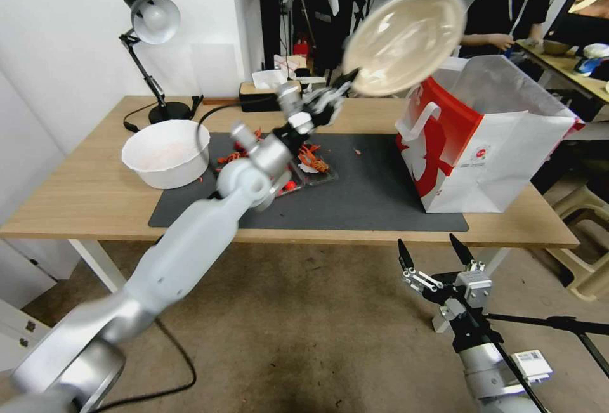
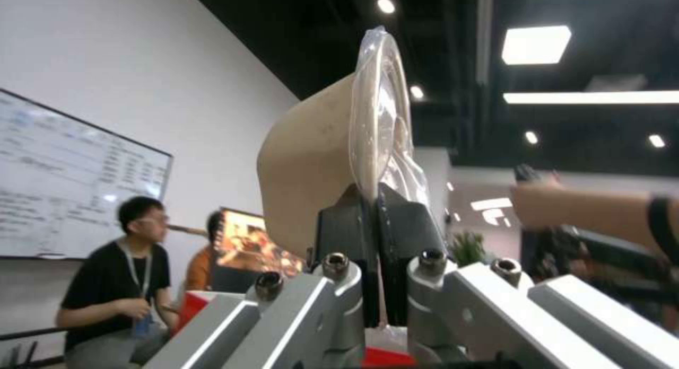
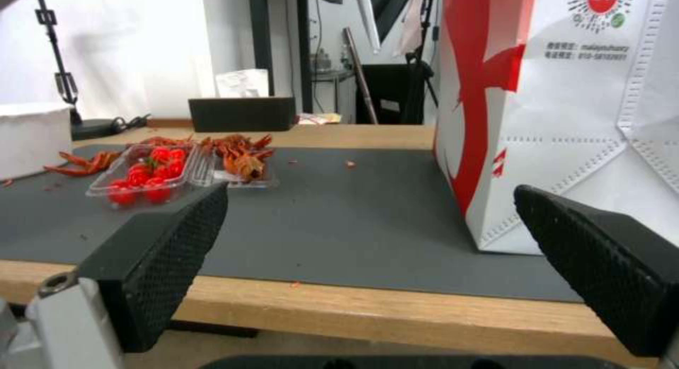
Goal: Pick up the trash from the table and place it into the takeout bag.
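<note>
- Your left tool is raised high over the table, out past the far edge of the dark grey mat, and is clamped on the rim of the beige round bowl.
- In the left wrist view the two black fingers are pressed together on that rim, with the bowl standing on edge above them and a clear film over its face.
- The bowl is tilted, its hollow side turned toward you, and it hangs in the air just up and to the left of the takeout bag's open mouth, not inside it.
- The takeout bag stands upright on the right end of the mat, red and white, with a white strap handle on its near-left side.
- Your right tool sits low, in front of the table's near edge and a little above its top, with its fingers spread wide and nothing between them.
- From the right wrist view, the bag is close on one side and the clear trays of tomatoes and crayfish lie farther along the mat.
- The big white bowl rests at the mat's left end.
</note>
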